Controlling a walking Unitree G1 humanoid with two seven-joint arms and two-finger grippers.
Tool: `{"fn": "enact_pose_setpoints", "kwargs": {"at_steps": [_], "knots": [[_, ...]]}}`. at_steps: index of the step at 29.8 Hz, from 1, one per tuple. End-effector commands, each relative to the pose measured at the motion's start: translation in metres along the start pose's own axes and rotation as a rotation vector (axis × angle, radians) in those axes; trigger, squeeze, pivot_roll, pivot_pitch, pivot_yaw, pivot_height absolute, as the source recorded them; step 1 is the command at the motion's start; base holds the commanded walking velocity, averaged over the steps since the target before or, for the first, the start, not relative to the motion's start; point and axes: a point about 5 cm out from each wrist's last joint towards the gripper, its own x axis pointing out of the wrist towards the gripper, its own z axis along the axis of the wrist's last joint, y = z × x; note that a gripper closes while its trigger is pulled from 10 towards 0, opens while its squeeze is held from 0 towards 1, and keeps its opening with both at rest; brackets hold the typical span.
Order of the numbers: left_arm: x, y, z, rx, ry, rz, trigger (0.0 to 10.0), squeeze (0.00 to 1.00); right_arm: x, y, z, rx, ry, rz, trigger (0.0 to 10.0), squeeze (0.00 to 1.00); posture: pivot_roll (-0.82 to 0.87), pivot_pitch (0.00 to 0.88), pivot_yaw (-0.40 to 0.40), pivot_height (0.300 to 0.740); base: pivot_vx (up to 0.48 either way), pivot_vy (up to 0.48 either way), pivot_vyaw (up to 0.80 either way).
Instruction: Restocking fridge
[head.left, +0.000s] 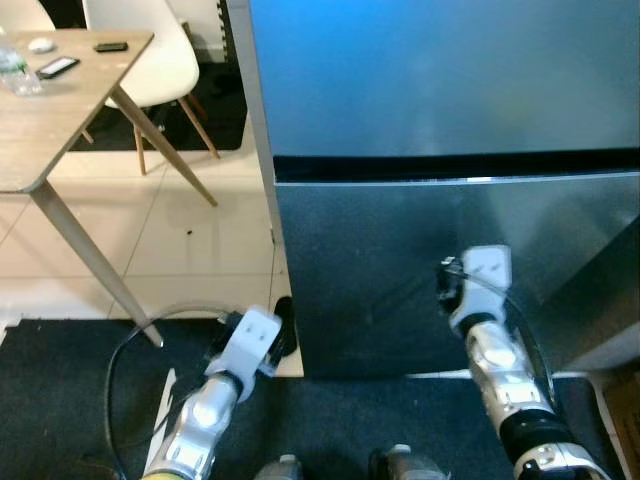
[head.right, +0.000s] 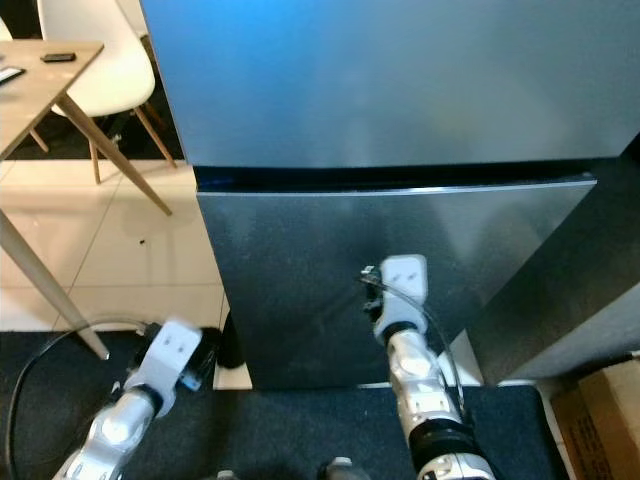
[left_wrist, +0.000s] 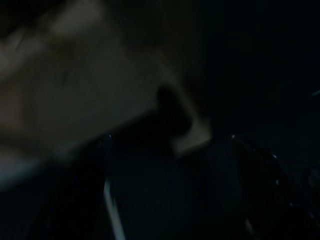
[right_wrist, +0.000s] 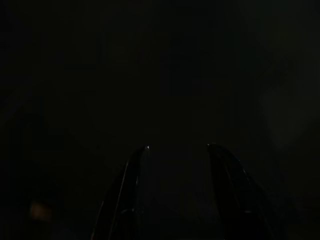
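Observation:
A tall steel fridge stands right in front of me with both doors shut: the upper door (head.left: 440, 80) and the lower door (head.left: 400, 270) meet at a dark seam. My right arm (head.left: 485, 300) is raised close in front of the lower door. In the dark right wrist view, the right gripper (right_wrist: 177, 147) is open, with its two black fingertips (right_wrist: 144, 150) apart and nothing between them. My left arm (head.left: 245, 345) hangs low by the fridge's bottom left corner, over the dark mat. The left wrist view is dark and blurred.
A wooden table (head.left: 50, 110) with phones and a bottle stands at the left, with a white chair (head.left: 150, 50) behind it. A black cable (head.left: 120, 370) loops from my left arm above the dark mat. A cardboard box (head.right: 600, 410) sits at the lower right beside a dark panel (head.right: 590, 280).

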Motion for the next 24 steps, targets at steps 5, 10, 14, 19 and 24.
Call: {"fn": "enact_pose_setpoints", "kwargs": {"at_steps": [5,10,14,19,24], "knots": [[-0.045,0.011,-0.088,-0.138,0.386,0.163,10.0,0.0,-0.022,-0.003,-0.068,-0.041,0.275,-0.01,10.0,0.0,0.02,0.101,-0.022,0.74,0.0,0.0,0.0],[-0.067,0.003,-0.116,-0.071,0.513,0.103,10.0,0.0,-0.046,0.0,-0.11,-0.091,0.46,0.029,10.0,0.0,0.01,0.098,-0.026,0.74,0.0,0.0,0.0],[-0.074,-0.003,-0.123,-0.054,0.548,0.063,10.0,0.0,-0.061,0.0,-0.13,-0.057,0.535,0.033,10.0,0.0,0.01,0.096,-0.033,0.74,0.0,0.0,0.0],[-0.073,-0.008,-0.126,-0.079,0.566,0.064,10.0,0.0,-0.076,-0.005,-0.148,0.111,0.612,-0.058,10.0,0.0,0.02,0.093,-0.044,0.74,0.0,0.0,0.0],[-0.069,-0.011,-0.126,-0.08,0.584,0.056,10.0,0.0,-0.082,-0.016,-0.154,0.143,0.63,-0.141,10.0,0.0,0.01,0.088,-0.038,0.74,0.0,0.0,0.11]]}}
